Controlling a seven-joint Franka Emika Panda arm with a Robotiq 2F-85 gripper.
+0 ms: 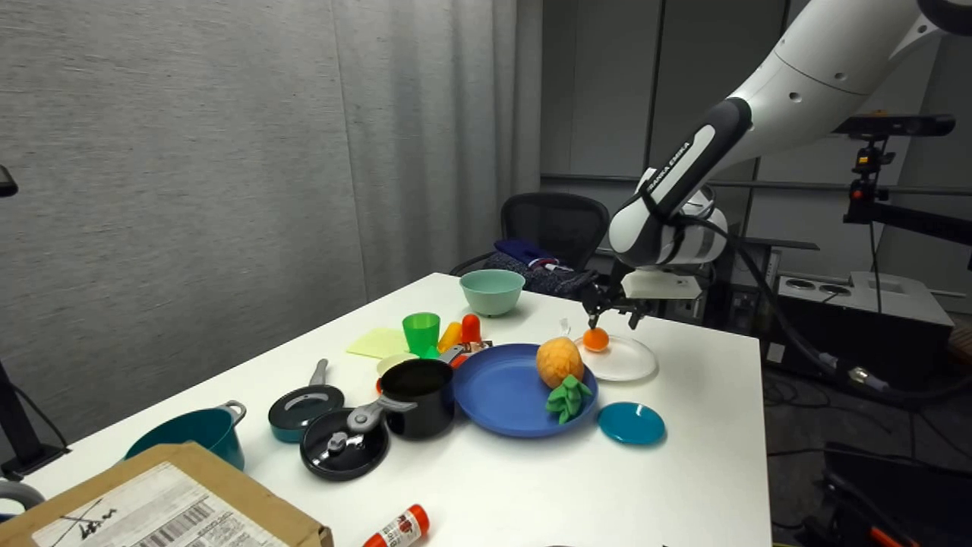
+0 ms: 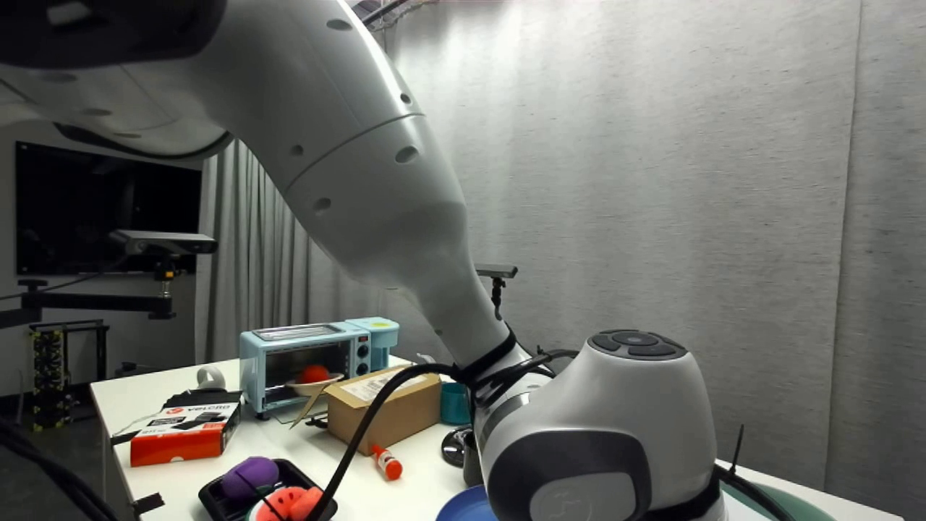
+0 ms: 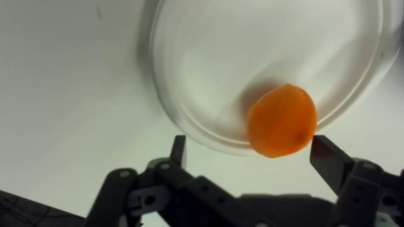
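Black jaws spread wide, the end effector (image 3: 248,138) hangs beside an orange fruit (image 3: 282,121) at the edge of a plate (image 3: 221,63), contact unclear.

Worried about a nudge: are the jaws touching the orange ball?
Cannot tell. In the wrist view, one of the open jaws meets the outline of the orange ball, but depth is unclear.

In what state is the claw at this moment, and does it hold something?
Claw: open, holding nothing; the orange fruit on the pale plate is not gripped.
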